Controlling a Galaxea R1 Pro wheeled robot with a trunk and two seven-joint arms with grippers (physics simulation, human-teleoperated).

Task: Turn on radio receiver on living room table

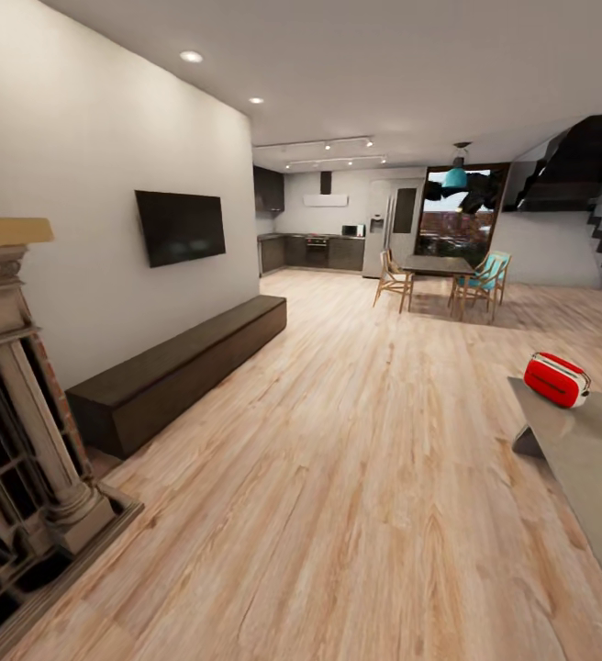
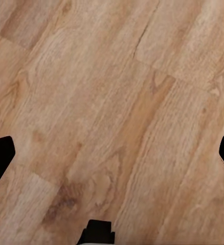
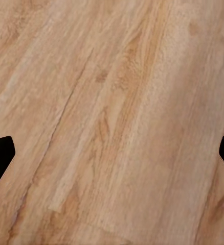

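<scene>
The radio receiver [image 1: 557, 379] is seen at the right of the head view, resting on the far corner of the grey glass tabletop [image 1: 595, 459], close to its edge. Light wood floor [image 1: 356, 477] is spread between it and a long dark bench [image 1: 177, 372] under a wall-mounted TV [image 1: 180, 226]. A dining table [image 1: 439, 265] with turquoise chairs is noted further back. Left hand [image 2: 112, 153]: fingers wide apart over bare floor, nothing held. Right hand [image 3: 112, 153]: likewise spread, nothing held.
</scene>
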